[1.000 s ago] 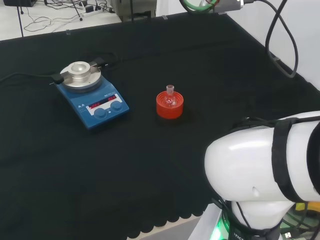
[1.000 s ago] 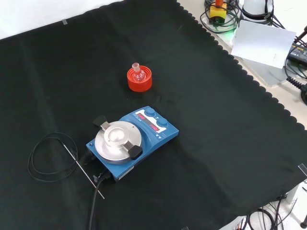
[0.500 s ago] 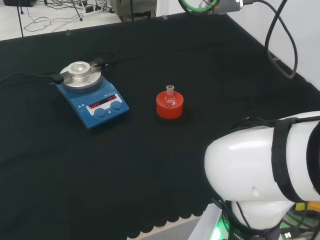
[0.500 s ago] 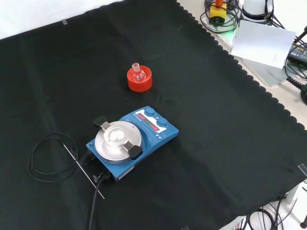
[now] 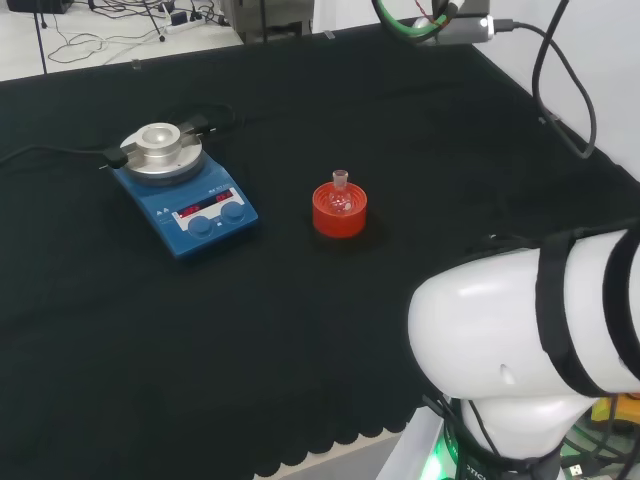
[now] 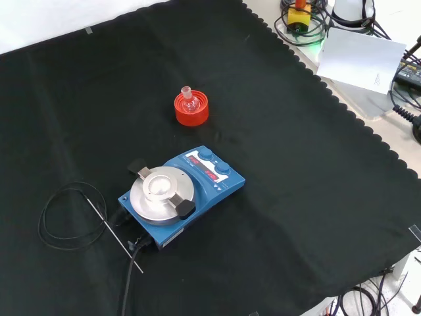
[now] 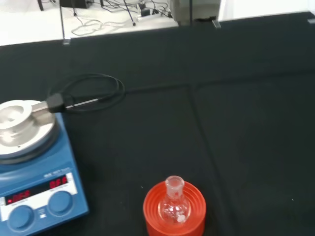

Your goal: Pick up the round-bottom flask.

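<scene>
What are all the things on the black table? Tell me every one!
Round-bottom flask: one, clear glass, upright in the red stand.
Red ribbed stand: one, red, mid-cloth, apart from the stirrer.
Stirrer plate: one, blue with a silver round top, nearer the camera than the stand in the front view.
Probe with cable: one, thin metal rod on a black looped cable, left of the stirrer in the front view.
Black cloth: one, covers the bench.
Arm link: white, lower right in the head view.

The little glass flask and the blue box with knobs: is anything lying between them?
No. Between the round-bottom flask on its red stand and the blue hotplate, the front view shows bare black cloth.
</scene>
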You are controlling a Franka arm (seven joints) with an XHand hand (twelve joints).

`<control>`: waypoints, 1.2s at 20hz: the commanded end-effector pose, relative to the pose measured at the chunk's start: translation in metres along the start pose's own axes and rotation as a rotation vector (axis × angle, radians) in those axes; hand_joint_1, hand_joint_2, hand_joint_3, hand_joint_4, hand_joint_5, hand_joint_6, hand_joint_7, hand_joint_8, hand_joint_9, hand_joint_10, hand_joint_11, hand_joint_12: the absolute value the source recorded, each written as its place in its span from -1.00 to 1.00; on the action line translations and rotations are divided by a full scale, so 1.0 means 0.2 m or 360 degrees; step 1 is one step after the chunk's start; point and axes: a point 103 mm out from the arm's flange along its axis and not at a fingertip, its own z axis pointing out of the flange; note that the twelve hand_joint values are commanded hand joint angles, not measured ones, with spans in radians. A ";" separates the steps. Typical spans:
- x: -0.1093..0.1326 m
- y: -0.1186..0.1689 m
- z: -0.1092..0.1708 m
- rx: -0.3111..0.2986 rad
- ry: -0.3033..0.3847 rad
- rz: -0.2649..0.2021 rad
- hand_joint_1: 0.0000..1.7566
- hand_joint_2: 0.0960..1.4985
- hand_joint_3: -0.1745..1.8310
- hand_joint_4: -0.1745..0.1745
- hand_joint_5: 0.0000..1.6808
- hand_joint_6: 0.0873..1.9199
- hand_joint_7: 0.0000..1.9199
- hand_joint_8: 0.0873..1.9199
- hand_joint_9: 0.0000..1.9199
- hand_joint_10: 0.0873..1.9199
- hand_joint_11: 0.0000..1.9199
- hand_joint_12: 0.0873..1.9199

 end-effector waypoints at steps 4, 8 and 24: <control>-0.20 0.37 0.36 0.0035 0.0118 0.0048 -0.74 0.66 -0.58 -0.13 -0.52 -0.85 -0.91 -0.49 -0.78 -0.37 -1.00 0.36; -0.22 0.53 0.53 0.0039 0.0192 0.0070 -0.56 0.55 -0.62 -0.13 -0.49 -0.84 -0.89 -0.48 -0.74 -0.35 -1.00 0.42; -0.15 0.71 1.15 0.0196 0.0210 0.0024 -0.06 -0.10 -0.30 -0.10 -0.36 -0.91 -0.84 -0.43 -0.62 -0.36 -0.94 0.45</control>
